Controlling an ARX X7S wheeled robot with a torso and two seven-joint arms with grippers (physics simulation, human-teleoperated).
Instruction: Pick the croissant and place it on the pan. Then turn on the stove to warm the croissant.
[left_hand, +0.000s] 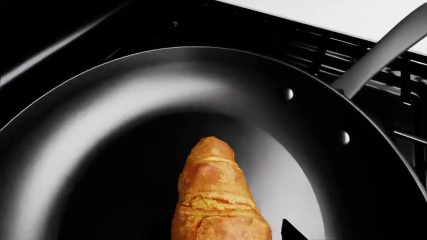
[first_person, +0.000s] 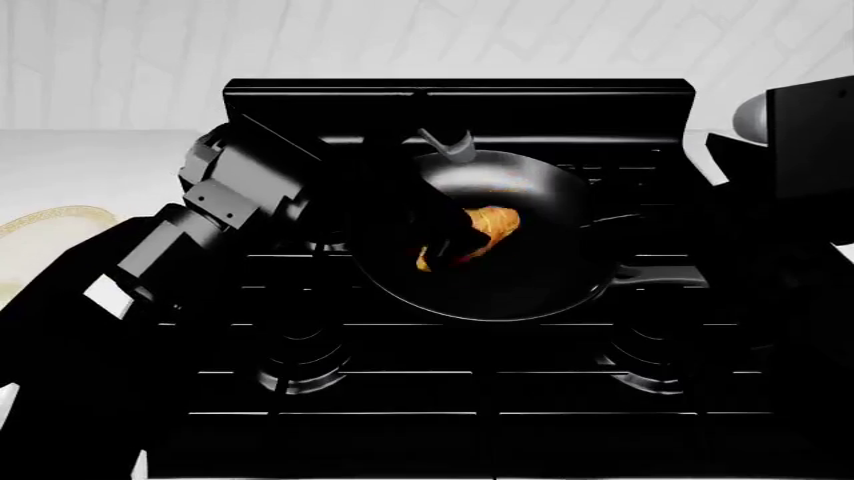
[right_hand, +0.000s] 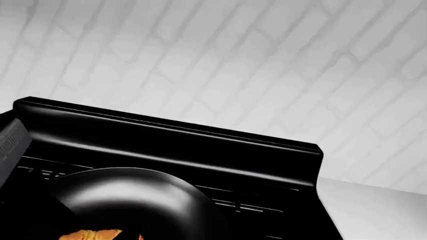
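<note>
In the left wrist view the croissant (left_hand: 217, 200) is lying inside the pan (left_hand: 120, 115), its long axis running straight away from the camera toward the pan's middle, the tapered tip pointing ahead; a dark sliver of a fingertip (left_hand: 291, 231) is showing just beside its near end, but whether the left tool is clenched on the pastry or released cannot be told here. In the head view the left tool (first_person: 434, 235) is sitting over the pan (first_person: 534, 290) on the stove (first_person: 454, 400), dark against the croissant (first_person: 487, 228), which seems to be between or just under the fingers; the left arm is plainly the nearer one. In the right wrist view only a scrap of croissant (right_hand: 90, 235) is showing beneath a curved dark shape; the right tool itself is not showing.
</note>
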